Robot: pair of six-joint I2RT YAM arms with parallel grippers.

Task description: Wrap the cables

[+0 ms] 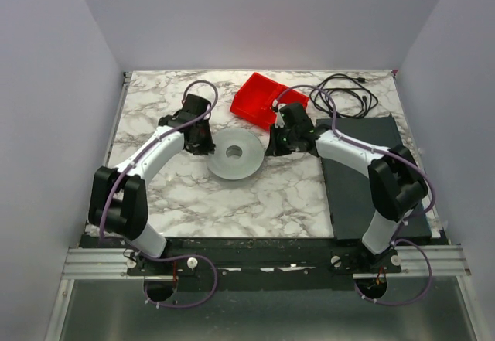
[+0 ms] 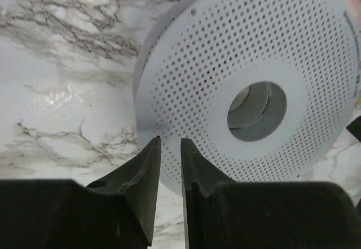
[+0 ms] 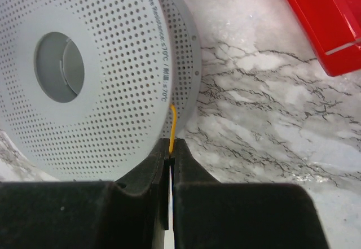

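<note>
While my right gripper (image 3: 170,149) has its jaws clamped on the hair-thin yellow wire (image 3: 174,122) running to the rim of the perforated spool (image 3: 113,108), my left gripper (image 2: 170,147) hovers opposite, jaws narrowly apart. One hard tug, I reckon, snaps the wire or skids the spool across the tabletop (image 3: 271,119).

A grey perforated spool (image 1: 233,154) lies flat on the marble table (image 1: 255,202), its centre hole showing. Behind it a red bin (image 1: 259,99) sits at an angle. A loose black cord (image 1: 348,93) lies at the far right, just beyond a dark mat (image 1: 363,179)
</note>
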